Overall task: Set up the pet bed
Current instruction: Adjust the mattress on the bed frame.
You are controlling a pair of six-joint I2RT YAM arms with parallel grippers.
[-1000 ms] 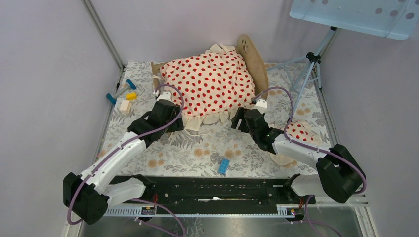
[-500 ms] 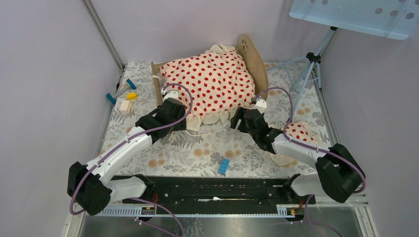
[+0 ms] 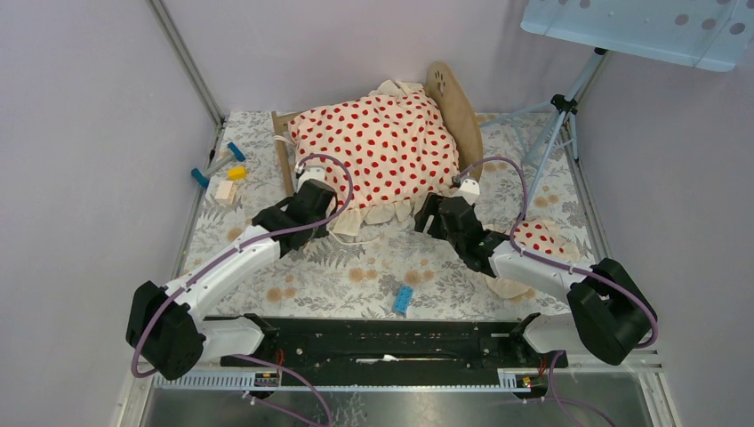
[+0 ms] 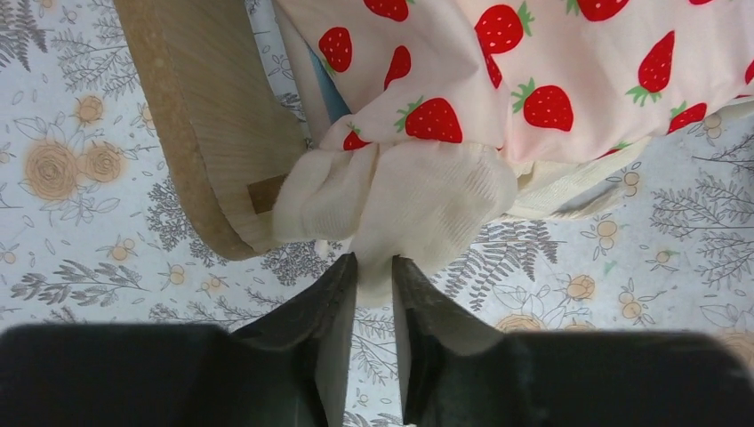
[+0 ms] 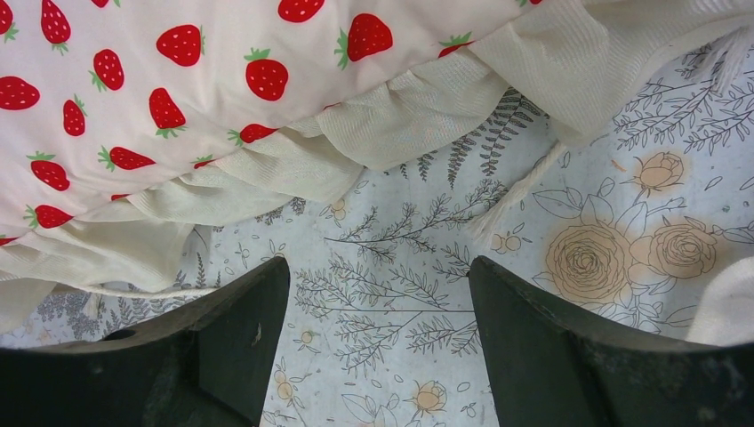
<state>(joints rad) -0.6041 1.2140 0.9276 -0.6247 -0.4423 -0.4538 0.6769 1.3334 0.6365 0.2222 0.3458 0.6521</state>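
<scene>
The pet bed (image 3: 452, 102) stands at the back of the mat, its light-wood end boards showing on either side. A cream blanket with red strawberries (image 3: 378, 147) covers it. My left gripper (image 3: 329, 212) is at the blanket's near-left corner, beside the wooden end board (image 4: 204, 116). Its jaws (image 4: 374, 267) are closing on the cream ruffle (image 4: 418, 196), and a sliver of blue mattress (image 4: 331, 89) shows under the cloth. My right gripper (image 3: 429, 215) hangs open (image 5: 380, 271) over the mat, just short of the blanket's ruffled edge (image 5: 267, 169), holding nothing.
A small red-dotted pillow (image 3: 540, 238) lies at the right, beside my right forearm. A blue brick (image 3: 404, 300) lies on the floral mat near the front. Several toy blocks (image 3: 224, 173) sit at the left edge. A tripod (image 3: 556, 116) stands at the back right.
My left gripper is still at the blanket's near-left corner, and its jaws have narrowed onto the ruffle. The right arm has not moved.
</scene>
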